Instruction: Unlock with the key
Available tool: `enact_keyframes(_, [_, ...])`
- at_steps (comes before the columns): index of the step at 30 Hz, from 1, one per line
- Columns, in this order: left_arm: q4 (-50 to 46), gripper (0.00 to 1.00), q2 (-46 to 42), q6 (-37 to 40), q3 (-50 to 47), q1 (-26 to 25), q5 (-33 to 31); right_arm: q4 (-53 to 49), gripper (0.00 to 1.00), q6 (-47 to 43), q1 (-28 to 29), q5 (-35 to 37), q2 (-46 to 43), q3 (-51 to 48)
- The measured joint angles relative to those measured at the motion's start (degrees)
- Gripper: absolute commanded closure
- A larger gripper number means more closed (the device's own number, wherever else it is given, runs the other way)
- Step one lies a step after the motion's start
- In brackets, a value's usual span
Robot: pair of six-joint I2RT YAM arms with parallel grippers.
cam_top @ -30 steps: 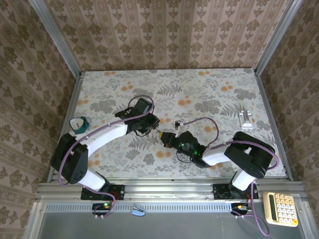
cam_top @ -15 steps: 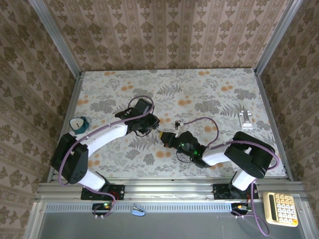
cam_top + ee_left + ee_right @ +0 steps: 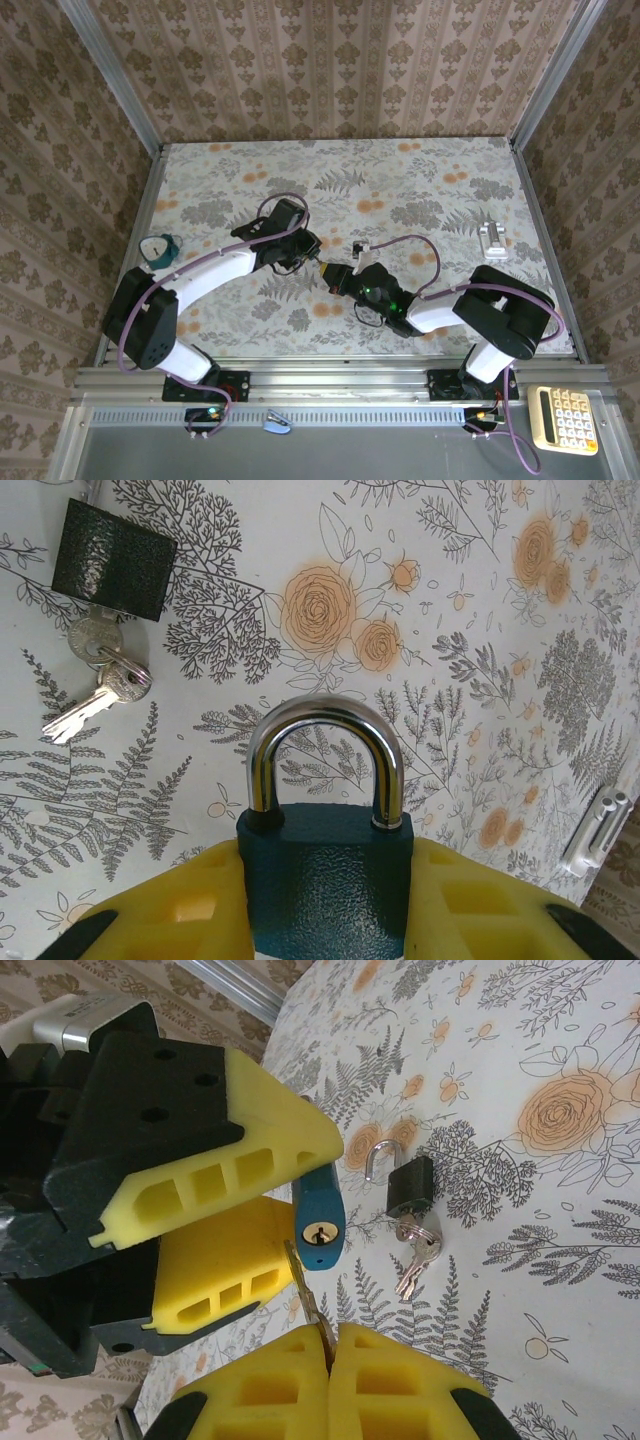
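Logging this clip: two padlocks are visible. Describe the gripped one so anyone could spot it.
At the middle of the floral table, where both arms meet, the left gripper holds it between yellow jaws. It is the blue padlock, shackle closed; the black padlock lies loose, shackle open, keys attached.

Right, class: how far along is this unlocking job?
Done: the left gripper grips the blue padlock, the right gripper pinches a key. In hand: the key's tip is close beside the keyhole, not in it. Left: insert and turn; the shackle looks shut.
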Motion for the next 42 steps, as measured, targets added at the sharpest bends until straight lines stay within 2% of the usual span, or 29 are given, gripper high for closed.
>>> enact_keyframes(42, [2.8,0.74,-0.6,-1.5,-1.0,-0.1,0.0,0.1,1.00,3.2,-0.8,0.3,0.0,0.0])
